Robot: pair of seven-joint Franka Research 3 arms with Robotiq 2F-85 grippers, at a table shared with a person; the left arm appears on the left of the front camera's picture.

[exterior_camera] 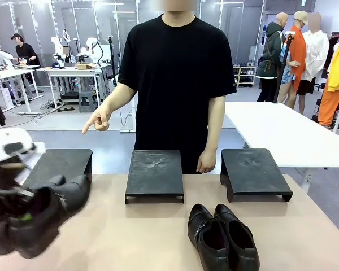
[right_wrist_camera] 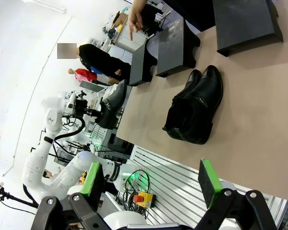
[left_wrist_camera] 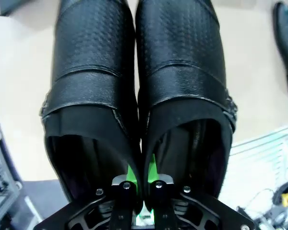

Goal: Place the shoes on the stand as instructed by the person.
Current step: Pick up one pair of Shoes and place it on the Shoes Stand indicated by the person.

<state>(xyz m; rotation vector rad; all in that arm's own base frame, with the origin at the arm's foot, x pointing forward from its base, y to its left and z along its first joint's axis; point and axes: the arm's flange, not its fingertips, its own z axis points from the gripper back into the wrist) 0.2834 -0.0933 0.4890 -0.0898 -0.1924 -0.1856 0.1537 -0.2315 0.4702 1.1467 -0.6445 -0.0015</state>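
Shoes (exterior_camera: 45,206) in the left gripper (exterior_camera: 21,214) hang just before the left stand (exterior_camera: 65,161), toes toward it, where the person's hand (exterior_camera: 99,119) points; best carried level and lowered flat, I judge. From the left wrist, it pinches both inner heel walls together, long axis straight ahead. From the right wrist, the right gripper (right_wrist_camera: 152,179) gapes, and the other pair (right_wrist_camera: 194,112) lies well off that stand.

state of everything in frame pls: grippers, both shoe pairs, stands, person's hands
left gripper: shut on the held pair, pinching their inner heel walls together.
held pair: lifted off the table.
right gripper: open, empty.
second pair: side by side on the table, untouched.
left stand: bare.
middle stand: bare.
right stand: bare.
pointing hand: index finger aimed down toward the left stand.
other hand: hanging, idle.
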